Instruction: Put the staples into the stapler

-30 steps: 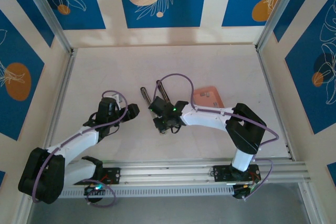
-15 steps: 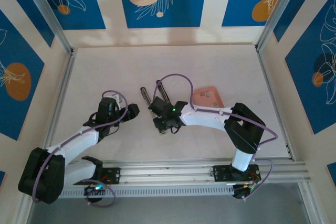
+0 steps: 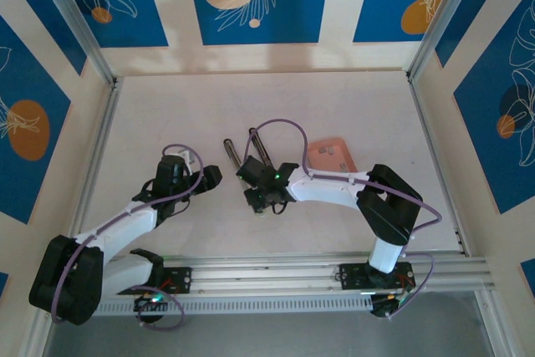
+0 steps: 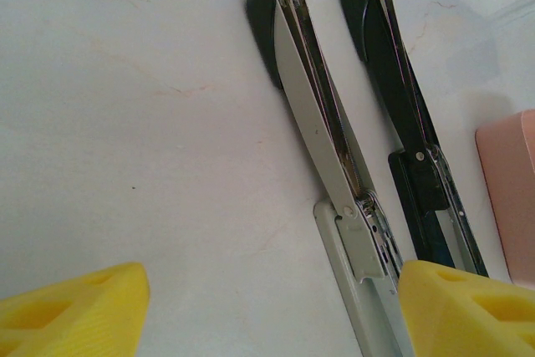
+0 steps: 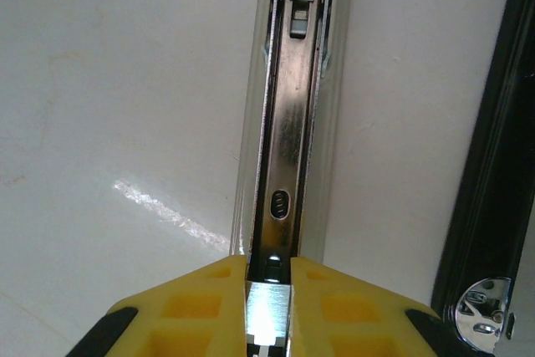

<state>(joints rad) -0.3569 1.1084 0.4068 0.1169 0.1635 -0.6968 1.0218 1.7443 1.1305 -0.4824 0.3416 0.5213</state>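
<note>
Pale counter [image 3: 167, 114] walled in blue panels, broad open stretch along left edge. Left hand [image 3: 211, 177] spread wide, just short of stapler [image 3: 231, 153] unfolded flat. Right hand [image 5: 269, 273] pinched shut on bright strip of staples [image 5: 269, 315] over metal channel. Pink tray [image 4: 512, 198] just right, open counter beyond to right rail.

Seen from above, the right arm's elbow [image 3: 386, 200], right of the frame's centre, has hardly moved since a second ago.
</note>
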